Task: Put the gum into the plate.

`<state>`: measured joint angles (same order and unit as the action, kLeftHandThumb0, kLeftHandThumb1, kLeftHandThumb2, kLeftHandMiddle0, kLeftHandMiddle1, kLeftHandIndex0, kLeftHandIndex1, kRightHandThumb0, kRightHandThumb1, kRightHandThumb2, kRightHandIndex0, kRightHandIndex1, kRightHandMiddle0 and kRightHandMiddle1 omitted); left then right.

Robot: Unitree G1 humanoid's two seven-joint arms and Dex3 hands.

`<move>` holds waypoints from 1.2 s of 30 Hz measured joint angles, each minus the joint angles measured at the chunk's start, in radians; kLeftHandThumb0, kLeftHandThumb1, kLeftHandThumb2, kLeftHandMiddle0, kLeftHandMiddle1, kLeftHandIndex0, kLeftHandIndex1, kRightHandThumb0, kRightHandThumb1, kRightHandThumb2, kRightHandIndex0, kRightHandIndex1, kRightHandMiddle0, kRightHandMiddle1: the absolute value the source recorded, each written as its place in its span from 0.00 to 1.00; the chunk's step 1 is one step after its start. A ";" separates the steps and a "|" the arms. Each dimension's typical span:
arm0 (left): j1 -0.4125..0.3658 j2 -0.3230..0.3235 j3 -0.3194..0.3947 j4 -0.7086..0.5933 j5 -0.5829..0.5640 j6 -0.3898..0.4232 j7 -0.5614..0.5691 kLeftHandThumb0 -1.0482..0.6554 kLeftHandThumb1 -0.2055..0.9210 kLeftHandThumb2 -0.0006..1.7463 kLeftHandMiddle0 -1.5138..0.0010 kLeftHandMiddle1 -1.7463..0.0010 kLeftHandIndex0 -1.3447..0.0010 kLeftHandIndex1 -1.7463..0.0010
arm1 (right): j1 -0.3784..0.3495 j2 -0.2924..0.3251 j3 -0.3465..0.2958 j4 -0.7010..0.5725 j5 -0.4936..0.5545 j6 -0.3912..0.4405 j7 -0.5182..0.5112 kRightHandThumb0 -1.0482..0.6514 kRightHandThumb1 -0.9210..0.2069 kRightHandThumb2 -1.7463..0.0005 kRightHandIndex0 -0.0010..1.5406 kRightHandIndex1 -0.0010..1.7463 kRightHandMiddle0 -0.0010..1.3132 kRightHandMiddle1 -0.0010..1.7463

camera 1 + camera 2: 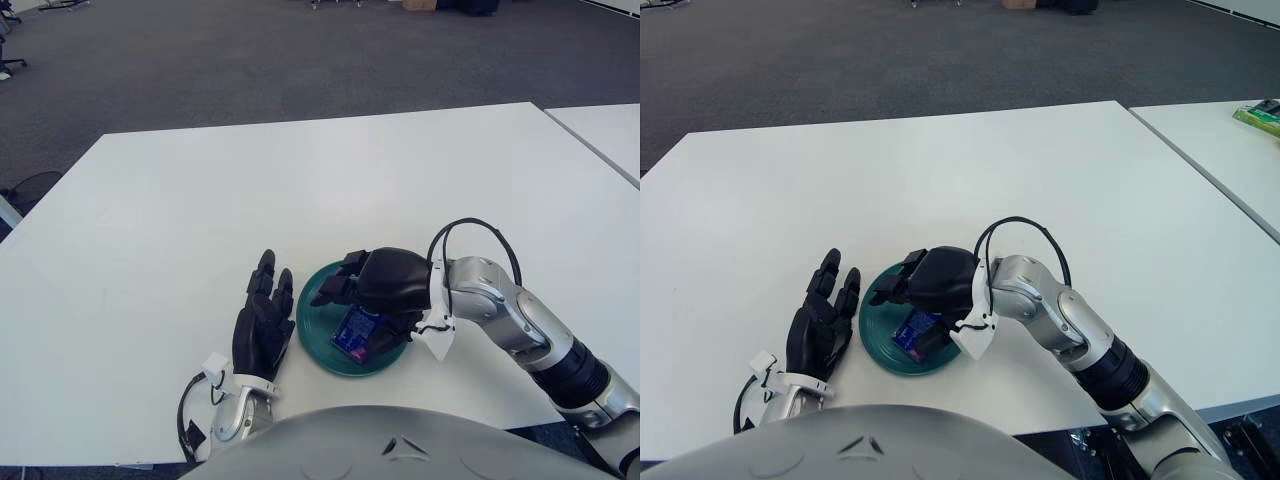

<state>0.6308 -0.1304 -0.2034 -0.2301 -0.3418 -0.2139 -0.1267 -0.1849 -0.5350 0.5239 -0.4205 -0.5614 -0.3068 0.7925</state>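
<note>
A dark green plate [318, 340] sits on the white table near its front edge. The gum [357, 331], a small blue pack, lies tilted inside the plate. My right hand [372, 288] hovers right over the plate, with the gum just under its palm. Its fingers [330, 290] stretch out over the plate's far left rim and do not close on the pack. My left hand [263, 322] shows just left of the plate, fingers extended and holding nothing.
The white table [300, 190] stretches far and to both sides. A second white table [1230, 150] stands to the right across a narrow gap, with a green object [1262, 117] on it. Grey carpet lies beyond.
</note>
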 measured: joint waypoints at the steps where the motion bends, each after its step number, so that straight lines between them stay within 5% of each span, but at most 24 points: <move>1: 0.000 0.000 -0.001 -0.001 0.002 0.001 0.001 0.00 1.00 0.67 0.98 1.00 0.97 0.98 | 0.004 0.002 -0.001 0.001 0.003 0.004 -0.001 0.00 0.00 0.40 0.09 0.00 0.00 0.15; 15: -0.008 0.002 -0.007 0.000 0.040 -0.004 0.005 0.00 1.00 0.66 1.00 1.00 1.00 0.99 | 0.023 0.016 -0.036 0.017 0.068 0.044 -0.031 0.00 0.00 0.41 0.08 0.00 0.00 0.15; 19: -0.008 0.003 -0.009 0.002 0.038 -0.005 0.001 0.00 1.00 0.62 1.00 1.00 1.00 0.99 | 0.057 0.040 -0.066 0.027 0.107 0.079 -0.066 0.00 0.00 0.43 0.14 0.01 0.00 0.22; 27: -0.010 0.012 -0.003 0.024 0.101 -0.027 0.008 0.00 1.00 0.60 0.99 1.00 0.98 0.99 | 0.165 0.227 -0.235 0.059 0.242 0.265 -0.298 0.07 0.00 0.50 0.27 0.03 0.00 0.39; 36: -0.009 0.012 0.012 0.038 0.225 -0.061 0.076 0.02 1.00 0.59 0.95 0.99 0.93 0.96 | 0.317 0.464 -0.444 0.075 0.565 0.504 -0.485 0.16 0.00 0.51 0.29 0.01 0.02 0.44</move>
<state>0.6219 -0.1182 -0.1910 -0.1922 -0.1165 -0.2752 -0.0504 0.1325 -0.0707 0.0798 -0.3455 0.0037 0.1969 0.3072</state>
